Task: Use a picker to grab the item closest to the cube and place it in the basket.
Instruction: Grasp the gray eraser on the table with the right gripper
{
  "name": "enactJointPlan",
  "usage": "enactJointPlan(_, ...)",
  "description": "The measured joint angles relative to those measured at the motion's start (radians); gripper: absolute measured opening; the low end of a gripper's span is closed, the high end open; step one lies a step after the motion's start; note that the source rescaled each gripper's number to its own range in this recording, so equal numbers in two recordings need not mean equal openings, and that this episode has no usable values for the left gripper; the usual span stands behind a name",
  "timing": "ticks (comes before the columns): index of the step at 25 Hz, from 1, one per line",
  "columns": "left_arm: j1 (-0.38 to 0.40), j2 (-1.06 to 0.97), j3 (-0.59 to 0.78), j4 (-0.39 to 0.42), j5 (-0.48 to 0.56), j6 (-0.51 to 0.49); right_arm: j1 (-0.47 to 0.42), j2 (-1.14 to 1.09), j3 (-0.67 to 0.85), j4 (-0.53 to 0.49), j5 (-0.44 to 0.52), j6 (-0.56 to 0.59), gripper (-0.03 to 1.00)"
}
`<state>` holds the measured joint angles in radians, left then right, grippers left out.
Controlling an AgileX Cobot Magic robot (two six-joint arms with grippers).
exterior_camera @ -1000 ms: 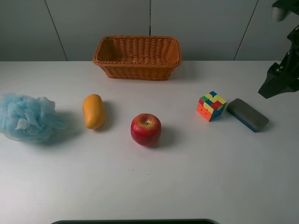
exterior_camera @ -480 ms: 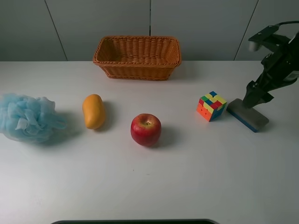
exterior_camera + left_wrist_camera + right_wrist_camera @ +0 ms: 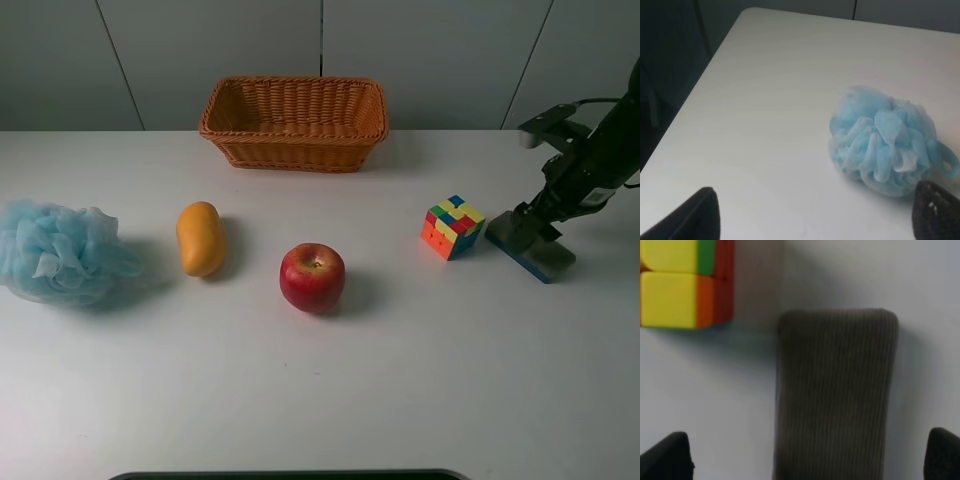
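Note:
A multicoloured cube (image 3: pixel 453 226) stands right of the table's middle. Closest to it lies a grey-topped, blue-edged eraser (image 3: pixel 535 250), just to its right. My right gripper (image 3: pixel 522 228) is down over the eraser's near-cube end. In the right wrist view the eraser (image 3: pixel 835 390) lies between my two open fingertips (image 3: pixel 665 457), with the cube (image 3: pixel 685 282) beside it. The wicker basket (image 3: pixel 294 123) stands at the back centre. My left gripper (image 3: pixel 815 215) is open over the table near a blue bath pouf (image 3: pixel 885 147).
A red apple (image 3: pixel 312 277) sits at the centre and an orange mango (image 3: pixel 200 237) to its left. The blue pouf (image 3: pixel 55 252) lies at the far left edge.
My right arm has come in from the right edge and lowered onto the eraser. Nothing else has moved.

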<state>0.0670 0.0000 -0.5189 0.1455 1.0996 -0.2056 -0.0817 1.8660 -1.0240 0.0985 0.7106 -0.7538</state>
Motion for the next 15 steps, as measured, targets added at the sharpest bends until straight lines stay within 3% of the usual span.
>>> enactJointPlan(15, 0.000, 0.000, 0.000, 0.000, 0.000, 0.000, -0.007, 0.096, -0.002, 0.027, -0.047, -0.028, 0.99)
